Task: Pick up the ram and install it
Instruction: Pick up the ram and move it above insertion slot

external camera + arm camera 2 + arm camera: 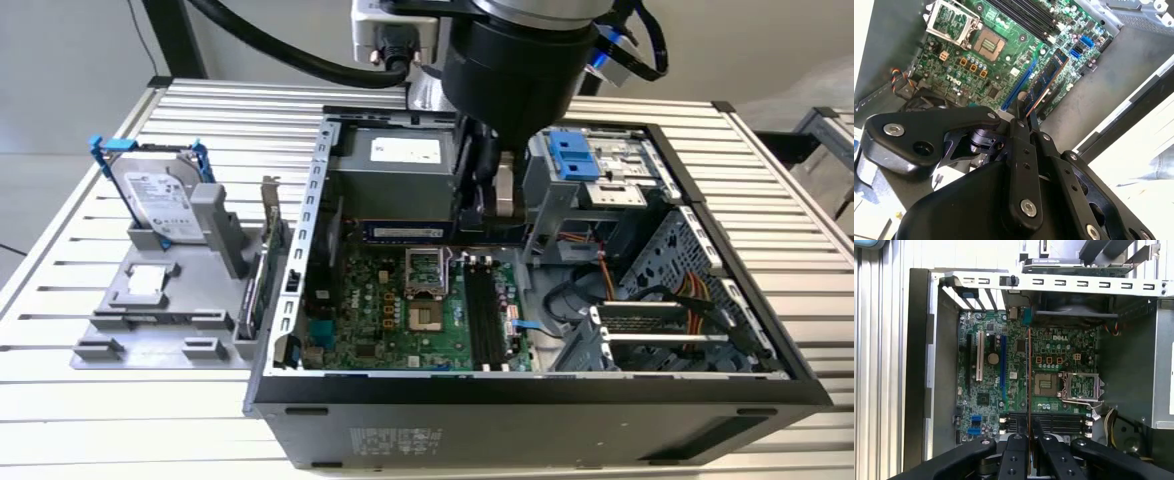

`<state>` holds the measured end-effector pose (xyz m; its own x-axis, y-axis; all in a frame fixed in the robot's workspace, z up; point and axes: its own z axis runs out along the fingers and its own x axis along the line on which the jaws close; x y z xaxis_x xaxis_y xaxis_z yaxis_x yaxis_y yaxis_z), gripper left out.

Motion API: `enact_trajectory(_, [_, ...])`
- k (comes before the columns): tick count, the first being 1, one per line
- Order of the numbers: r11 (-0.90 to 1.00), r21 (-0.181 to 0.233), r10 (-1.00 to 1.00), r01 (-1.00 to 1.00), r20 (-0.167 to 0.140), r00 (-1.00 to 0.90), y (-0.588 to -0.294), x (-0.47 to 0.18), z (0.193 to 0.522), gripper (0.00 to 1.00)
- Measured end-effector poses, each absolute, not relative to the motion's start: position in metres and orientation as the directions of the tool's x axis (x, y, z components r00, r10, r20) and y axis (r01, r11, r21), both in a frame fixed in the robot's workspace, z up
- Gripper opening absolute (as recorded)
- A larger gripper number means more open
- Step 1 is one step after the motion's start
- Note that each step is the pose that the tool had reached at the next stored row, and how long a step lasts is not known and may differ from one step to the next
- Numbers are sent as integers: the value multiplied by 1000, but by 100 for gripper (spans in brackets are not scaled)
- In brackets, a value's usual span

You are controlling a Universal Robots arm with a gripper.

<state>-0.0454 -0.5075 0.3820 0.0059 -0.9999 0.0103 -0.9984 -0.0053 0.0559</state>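
**Ram clamped in the fingers over the open case**

The gripper (1029, 434) hung inside the open case (534, 395), its fingers (1015, 460) clamped on the middle of the ram (1046, 80). The stick reached out to both sides of the fingers, above the green motherboard (1054, 347) and not seated. In the first wrist view the dark memory slots (1059, 422) lay just beside the fingers. At the exterior view's left, the hard drive (158, 195) stood in a grey holder (147, 300) on the desk (134, 420).
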Motion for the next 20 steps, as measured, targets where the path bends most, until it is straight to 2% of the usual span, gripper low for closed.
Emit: enact_trajectory(20, [-5,56,-1000,-998,10,6,-507,-37,382,0])
